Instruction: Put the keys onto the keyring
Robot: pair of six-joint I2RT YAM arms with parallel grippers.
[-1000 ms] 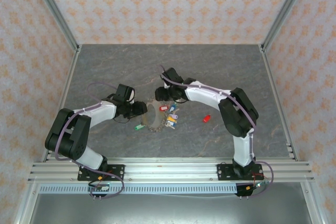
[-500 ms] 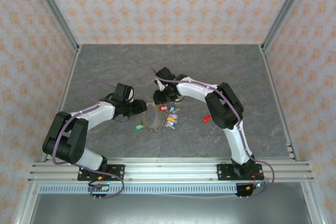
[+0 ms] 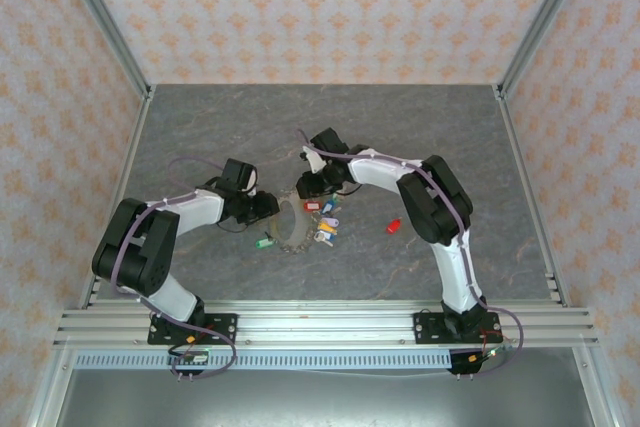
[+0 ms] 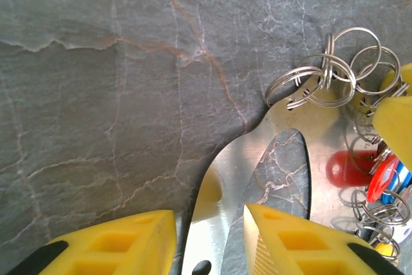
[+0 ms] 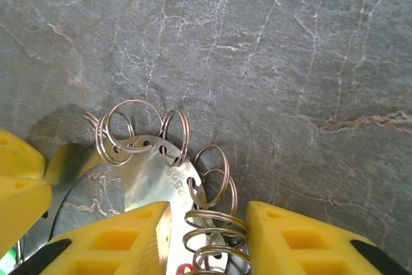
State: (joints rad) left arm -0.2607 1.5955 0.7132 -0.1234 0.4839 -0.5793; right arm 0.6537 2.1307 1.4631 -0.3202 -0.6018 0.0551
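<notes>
Leftmost, found the left tool (image 4: 210, 214) low on the desk (image 3: 400, 127), fingers apart astride the keyring's flat band; could not tell whether pinching it. Noted a loose green key (image 3: 264, 242) just beside. Saw the keyring (image 4: 293, 111) lying flat mid-desk: a thin shiny metal plate loop, holes round its rim carrying small split rings (image 5: 138, 127). Judged it stiff, light and slick, awkward to lift off the desk; best taken edge-on across the bare band, clear of the rings. Found the right tool (image 5: 209, 214) at its far rim, fingers apart over plate and ring coils, grip likewise impossible to tell. Saw coloured keys (image 3: 325, 222) bunched against its right side, a red key (image 3: 393, 226) well apart further right. Judged these tiny and slippery; plastic heads the place to pinch.
</notes>
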